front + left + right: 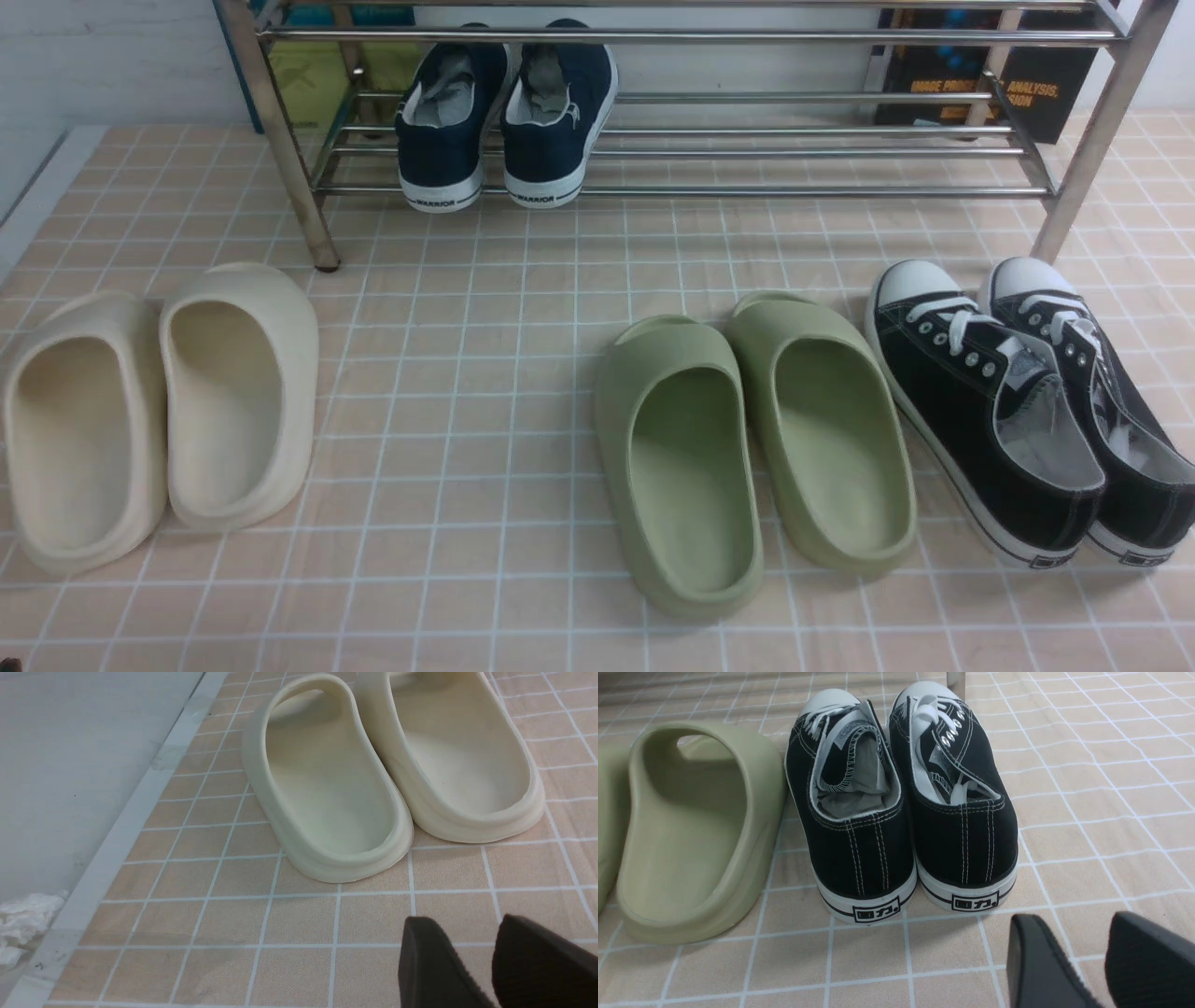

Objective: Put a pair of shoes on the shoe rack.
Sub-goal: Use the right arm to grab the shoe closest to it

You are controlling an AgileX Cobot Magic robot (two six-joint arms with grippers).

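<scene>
The pair of black canvas sneakers, one point(980, 420) beside the other point(1111, 392), stands on the tiled mat at the right, toes toward the chrome shoe rack point(691, 191). In the right wrist view their heels point(859, 849) point(966, 835) face my right gripper point(1073, 921), which hovers just behind them, open and empty. My left gripper point(467, 924) is open and empty over the mat, behind the cream slides. Neither gripper shows in the front view.
Navy WARRIOR sneakers point(504, 121) sit on the rack's lower shelf at its left. Green slides point(681, 457) lie just left of the black sneakers. Cream slides point(238, 392) lie at far left. The rack's right leg point(1083, 168) stands just beyond the sneakers' toes. The mat's edge point(107, 849) runs along the left.
</scene>
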